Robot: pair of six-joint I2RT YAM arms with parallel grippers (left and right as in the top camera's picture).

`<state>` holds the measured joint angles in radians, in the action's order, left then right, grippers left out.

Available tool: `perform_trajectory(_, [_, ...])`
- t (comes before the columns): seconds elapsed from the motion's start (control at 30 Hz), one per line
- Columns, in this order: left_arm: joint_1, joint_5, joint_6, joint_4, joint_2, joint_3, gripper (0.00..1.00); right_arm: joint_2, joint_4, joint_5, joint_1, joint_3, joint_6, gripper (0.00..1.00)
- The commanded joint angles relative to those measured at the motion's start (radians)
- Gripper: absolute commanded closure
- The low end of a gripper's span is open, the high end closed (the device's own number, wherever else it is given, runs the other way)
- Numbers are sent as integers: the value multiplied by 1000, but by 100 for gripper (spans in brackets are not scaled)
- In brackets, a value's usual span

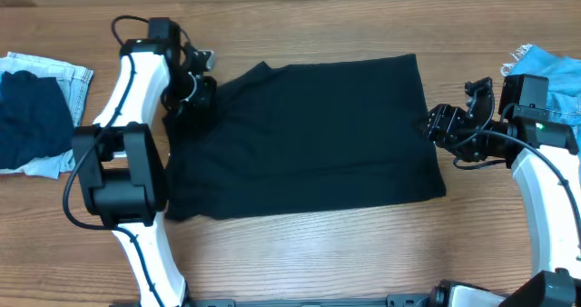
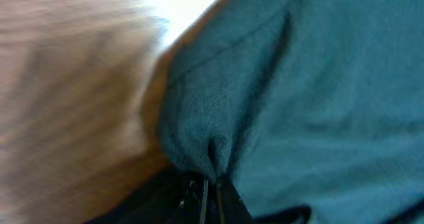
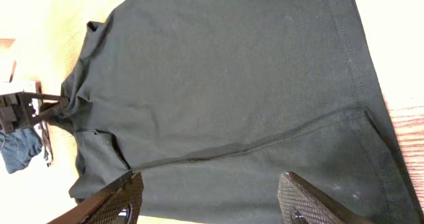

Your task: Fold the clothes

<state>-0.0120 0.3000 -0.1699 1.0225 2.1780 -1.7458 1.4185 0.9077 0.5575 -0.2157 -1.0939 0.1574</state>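
A black T-shirt [image 1: 309, 134] lies spread flat across the middle of the wooden table. My left gripper [image 1: 192, 94] is shut on a bunched bit of the shirt's left edge; the pinched fabric [image 2: 212, 151] rises from the jaws [image 2: 212, 194] in the left wrist view. My right gripper [image 1: 434, 123] is open and empty, hovering at the shirt's right edge. Its two fingers [image 3: 209, 197] frame the dark cloth [image 3: 225, 85] in the right wrist view, which shows a long crease across the shirt.
A pile of blue and dark clothes [image 1: 36, 112] lies at the far left of the table. A light blue garment [image 1: 549, 71] lies at the far right, behind the right arm. Bare wood [image 1: 318, 252] shows in front of the shirt.
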Motion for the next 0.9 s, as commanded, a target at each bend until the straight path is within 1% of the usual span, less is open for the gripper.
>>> perform_trajectory(0.0, [60, -51, 47, 59, -30, -19, 96, -3, -4, -6, -2, -20, -2, 31])
perform_trajectory(0.2, [127, -157, 146, 209, -30, -19, 96, -3, -5, -6, -2, -20, -2, 31])
perform_trajectory(0.23, [130, -167, 152, 220, -30, -19, 89, -3, -6, -6, -2, -20, -2, 31])
perform_trajectory(0.27, [130, -187, 155, 222, -30, -19, 78, -3, -7, -6, -2, -20, -2, 31])
perform_trajectory(0.3, [128, -197, 155, 222, -30, -19, 76, -3, -8, -6, -2, -20, -2, 31])
perform_trajectory(0.33, [124, -200, 155, 222, -30, -19, 67, -3, -8, -6, -2, -20, -2, 31])
perform_trajectory(0.37, [119, -198, 156, 222, -30, -19, 64, -3, -8, -6, -2, -20, -2, 31])
perform_trajectory(0.53, [115, -196, 171, 245, -30, -37, 64, -3, -13, -6, -2, -20, -2, 31])
perform_trajectory(0.6, [115, -181, 171, 228, -30, -81, 62, -3, -17, -6, -2, -20, -2, 31])
perform_trajectory(0.67, [115, -169, 171, 196, -30, -136, 57, -3, -16, -6, -2, -20, -2, 31])
perform_trajectory(0.73, [115, -169, 182, 150, -30, -178, 48, -3, -16, -6, -2, -20, -2, 31])
perform_trajectory(0.8, [115, -169, 247, 65, -30, -195, 39, -3, -16, -6, -2, -20, -2, 31])
perform_trajectory(0.83, [115, -169, 265, 29, -28, -194, 36, -3, -16, -6, -2, -20, -2, 31])
perform_trajectory(0.87, [115, -168, 265, -9, -18, -193, 35, -3, -16, -6, -2, -20, -2, 31])
